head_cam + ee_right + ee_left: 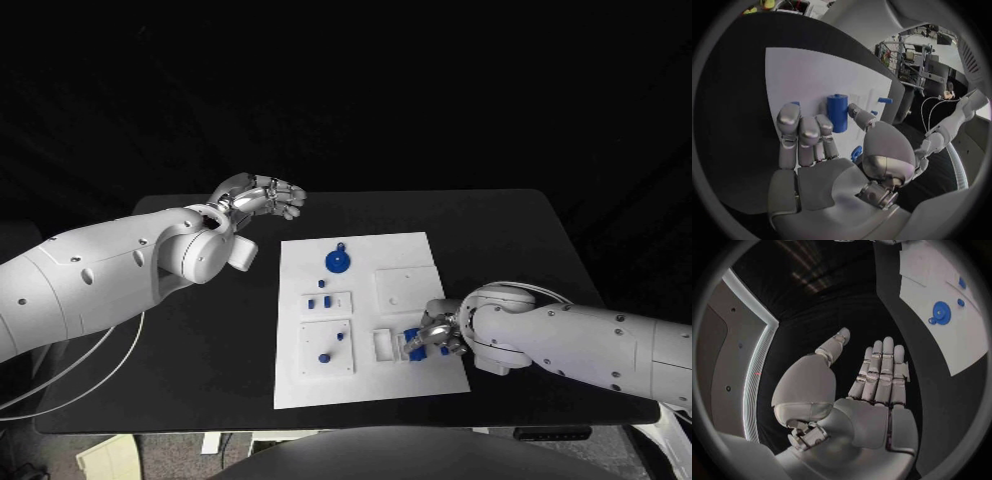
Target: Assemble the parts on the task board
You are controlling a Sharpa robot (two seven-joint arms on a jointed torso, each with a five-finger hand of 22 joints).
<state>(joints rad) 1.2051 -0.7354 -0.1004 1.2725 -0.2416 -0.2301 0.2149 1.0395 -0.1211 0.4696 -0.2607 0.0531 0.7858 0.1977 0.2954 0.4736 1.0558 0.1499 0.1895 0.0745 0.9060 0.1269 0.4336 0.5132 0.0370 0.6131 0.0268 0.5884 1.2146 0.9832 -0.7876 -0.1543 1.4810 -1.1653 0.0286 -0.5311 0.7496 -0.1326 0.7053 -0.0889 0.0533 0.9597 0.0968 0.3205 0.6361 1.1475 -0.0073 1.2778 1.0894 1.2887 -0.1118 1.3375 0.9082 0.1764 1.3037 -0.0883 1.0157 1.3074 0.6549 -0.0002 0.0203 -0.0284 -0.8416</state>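
Observation:
The white task board (387, 249) lies mid-table. On it are a blue gear (335, 263), two small blue pieces (320, 300) and a blue peg (325, 356). My right hand (436, 328) sits low at the board's near right edge. There its thumb and fingers are closing on a blue cylinder (837, 113) that stands against the board (804, 75). More blue bits (414, 346) lie beside those fingers. My left hand (268, 195) hovers over the black table beyond the board's far left corner. Its fingers (879, 367) are straight and hold nothing. The gear (941, 313) lies well away from them.
White raised blocks (407, 289) stand on the board's right half, and a raised plate (327, 346) on its near left. A blue peg (885, 100) sticks up past my right thumb. Cables (90, 368) hang from my left arm. Bare black table surrounds the board.

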